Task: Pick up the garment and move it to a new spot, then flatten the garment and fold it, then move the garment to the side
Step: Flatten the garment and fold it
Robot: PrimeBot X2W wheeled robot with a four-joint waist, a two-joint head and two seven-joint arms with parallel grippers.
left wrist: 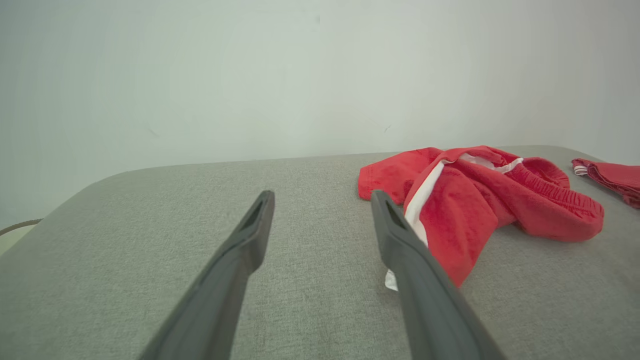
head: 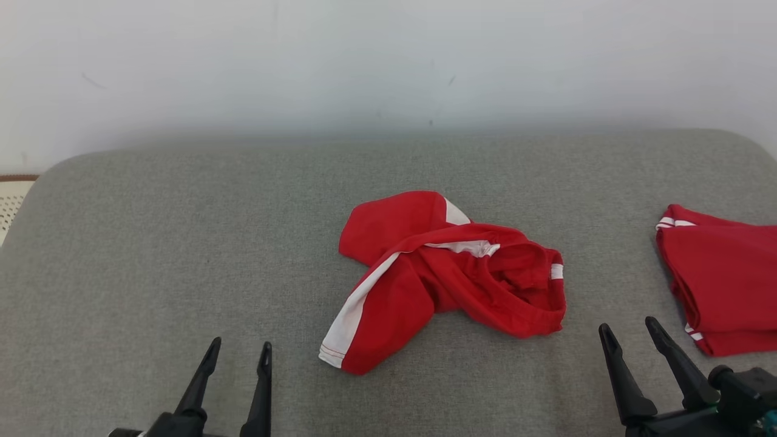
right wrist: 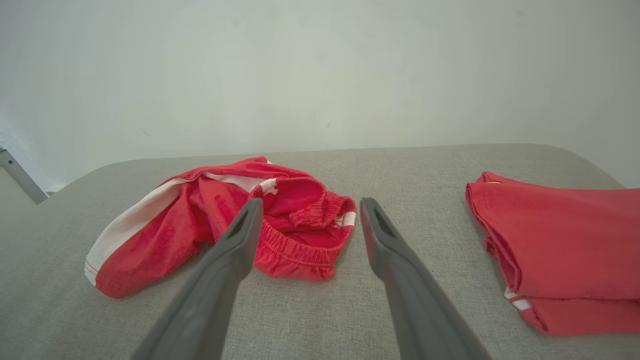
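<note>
- Nearest us, our left gripper (head: 240, 346) and right gripper (head: 627, 325) hover over the front of the grey fabric-covered desk (head: 152, 243). Both pairs of fingers are spread apart and hold nothing.
- Just beyond and between them lies the crumpled red cloth garment with white side stripes (head: 449, 279). It is bunched mid-desk, with its elastic waistband toward the right gripper and a striped leg trailing toward the left.
- We judge the pick-up not yet begun. We should pinch the waistband on the right and the leg hem on the left, then lift both together so the cloth hangs free.
- A folded red garment with white trim (head: 722, 273) sits well apart by the right edge, and we should steer clear of it.
- The desk's left half offers open room, and its far edge meets the pale wall (head: 364, 60).
</note>
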